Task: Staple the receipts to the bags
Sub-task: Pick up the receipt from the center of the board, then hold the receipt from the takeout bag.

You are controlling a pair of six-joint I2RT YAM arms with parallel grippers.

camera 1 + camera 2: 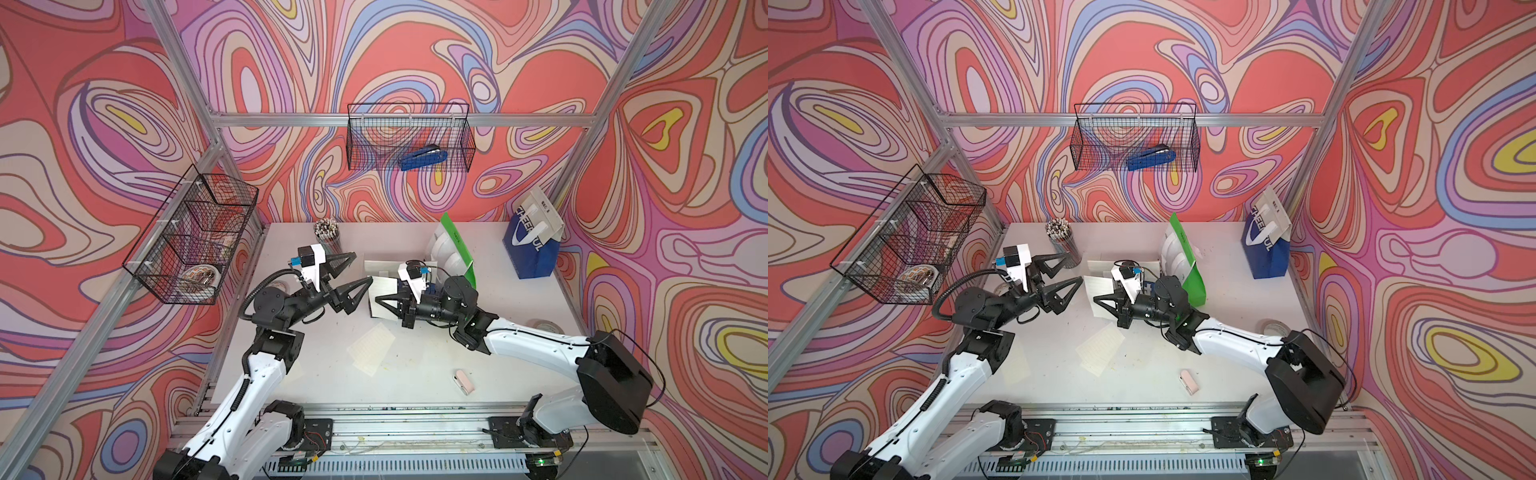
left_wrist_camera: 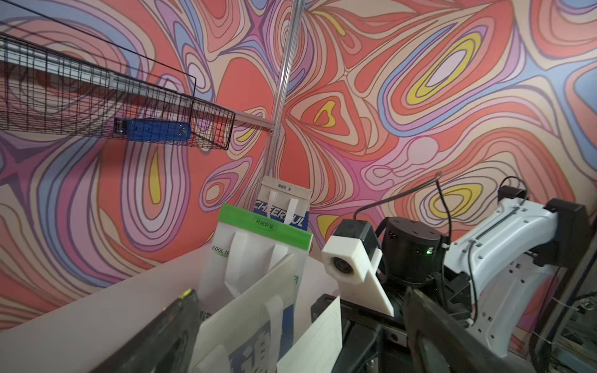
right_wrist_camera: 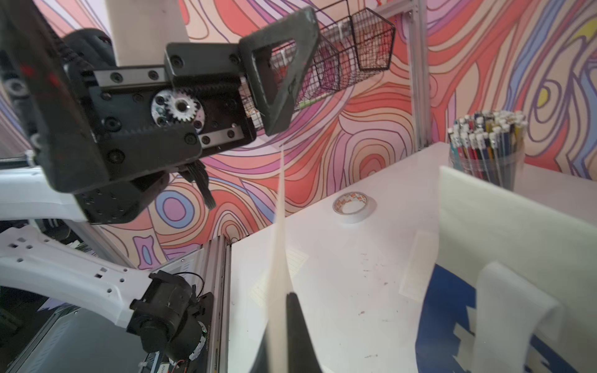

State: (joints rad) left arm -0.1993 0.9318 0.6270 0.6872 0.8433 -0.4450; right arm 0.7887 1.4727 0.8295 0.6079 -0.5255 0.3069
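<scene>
Blue stapler [image 1: 423,159] lies in the wall basket [image 1: 365,133], not in use. No receipt looks stapled from here, so most of the task is likely left. Right jaws are closed on one receipt [image 3: 280,245], held on edge just beside the Chinese-character bag [image 2: 239,316] on the tabletop [image 1: 415,374]. Left jaws are wide open, empty, near it. Spare receipts [image 1: 371,344] lie loose. Green bag [image 1: 451,251] and CHEERFUL bag [image 1: 532,257] stand behind. Right arm hides most of the Chinese-character bag; white piece atop the CHEERFUL bag is unclear.
</scene>
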